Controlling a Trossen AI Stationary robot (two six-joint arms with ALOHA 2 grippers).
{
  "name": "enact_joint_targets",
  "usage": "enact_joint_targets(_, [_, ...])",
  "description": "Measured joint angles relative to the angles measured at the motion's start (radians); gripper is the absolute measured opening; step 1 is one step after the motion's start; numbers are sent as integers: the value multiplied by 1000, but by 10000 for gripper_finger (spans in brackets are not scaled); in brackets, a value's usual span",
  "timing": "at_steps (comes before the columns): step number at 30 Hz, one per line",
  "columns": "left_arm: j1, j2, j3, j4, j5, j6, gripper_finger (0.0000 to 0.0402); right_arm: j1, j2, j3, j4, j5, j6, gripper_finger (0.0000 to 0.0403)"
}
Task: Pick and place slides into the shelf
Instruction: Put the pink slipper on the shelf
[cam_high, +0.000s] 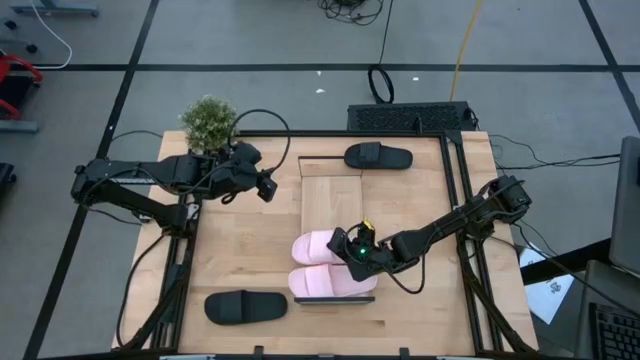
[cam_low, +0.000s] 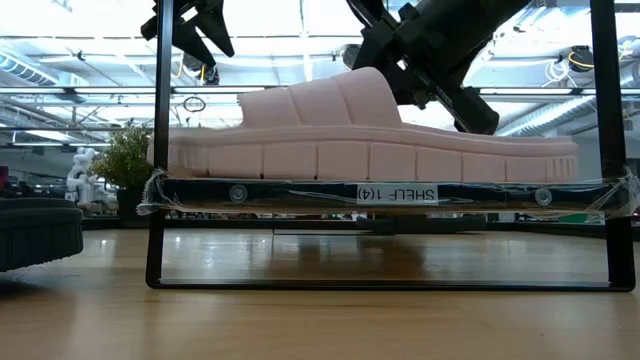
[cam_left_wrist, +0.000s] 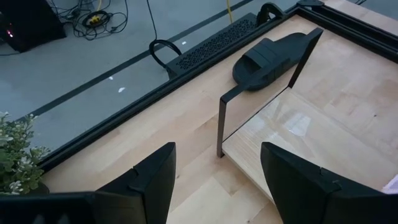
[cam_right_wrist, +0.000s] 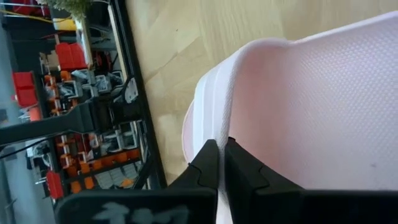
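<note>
Wooden shelf (cam_high: 330, 195), pale pink slides (cam_high: 325, 262) (ribbed straps)

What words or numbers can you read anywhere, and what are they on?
"SHELF 1(4)", upside down, on a white label on the front edge of the shelf, under the pale pink slide.
White marks on the right hand housing: cut off, not readable.
Nothing else carries readable text.

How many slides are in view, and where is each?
4. One pink slide lies on the shelf, the other is held in the right pincer over the shelf; one black slide beyond the shelf; another near the table's front-left.
</note>
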Motion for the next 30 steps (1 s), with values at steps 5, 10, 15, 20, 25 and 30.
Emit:
enact_joint_targets(5, [0,0,0,0,0,8,230,0,0,0,8,-5,-1,0])
enact_joint_targets(10, [0,0,0,0,0,8,230,6,0,0,28,-11,6,0])
enact_joint_targets(15, [0,0,0,9,0,8,230,11,0,0,37,-20,28,0])
enact_joint_targets(20, [0,0,0,50,3,28,230,-3,0,0,33,-21,14,0])
enact_joint_targets(25, [0,0,0,75,10,50,230,-37,0,0,50,-30,-38,0])
enact_joint_targets(30, [0,0,0,74,10,51,230,-67,0,0,73,-60,-90,0])
